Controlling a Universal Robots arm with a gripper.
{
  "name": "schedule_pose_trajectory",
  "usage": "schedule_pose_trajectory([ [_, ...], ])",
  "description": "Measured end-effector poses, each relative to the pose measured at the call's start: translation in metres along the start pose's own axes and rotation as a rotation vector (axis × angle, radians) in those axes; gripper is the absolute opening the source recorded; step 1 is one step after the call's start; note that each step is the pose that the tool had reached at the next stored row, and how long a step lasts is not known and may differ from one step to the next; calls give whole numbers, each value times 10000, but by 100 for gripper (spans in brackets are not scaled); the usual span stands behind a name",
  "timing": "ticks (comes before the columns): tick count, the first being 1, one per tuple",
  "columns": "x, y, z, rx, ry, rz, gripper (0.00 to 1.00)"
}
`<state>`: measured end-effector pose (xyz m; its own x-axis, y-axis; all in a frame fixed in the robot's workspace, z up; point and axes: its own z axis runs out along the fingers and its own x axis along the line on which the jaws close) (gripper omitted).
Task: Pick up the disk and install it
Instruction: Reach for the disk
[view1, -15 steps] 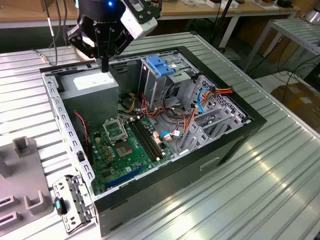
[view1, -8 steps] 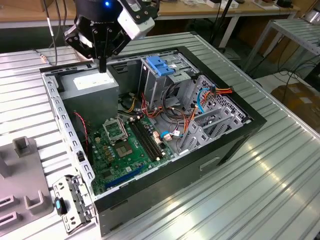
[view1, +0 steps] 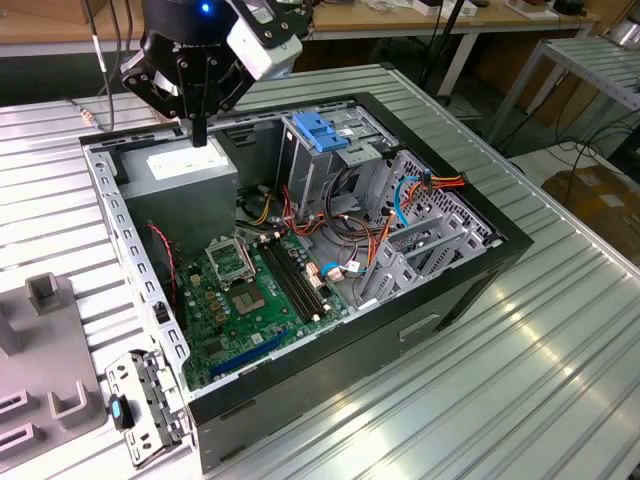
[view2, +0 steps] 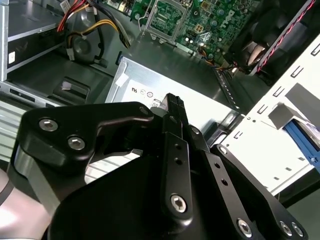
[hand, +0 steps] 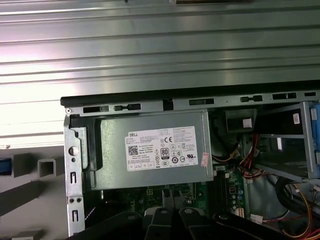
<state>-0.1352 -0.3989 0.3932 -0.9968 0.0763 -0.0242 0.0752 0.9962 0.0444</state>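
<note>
My gripper hangs over the back corner of the open computer case, at the exterior view's left. Its black fingers are pressed together with nothing between them. Right under them lies the grey power-supply box with its white sticker. The disk itself is not clearly in view. A short blue strip shows beside a grey fixture outside the case wall, and I cannot tell what it belongs to. The tall metal cage with a blue plastic cap stands inside the case, to the exterior view's right of the gripper.
The green motherboard fills the case floor, with orange and red cables by the drive bays. A grey slotted fixture lies outside the case at the exterior view's left. The ribbed metal table runs all around.
</note>
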Motion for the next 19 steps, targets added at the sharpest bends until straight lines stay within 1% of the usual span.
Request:
schedule_pose_trajectory([
  [7,95,-7,1,1,6,0,11],
  [19,216,-17,2,2,21,0,11],
])
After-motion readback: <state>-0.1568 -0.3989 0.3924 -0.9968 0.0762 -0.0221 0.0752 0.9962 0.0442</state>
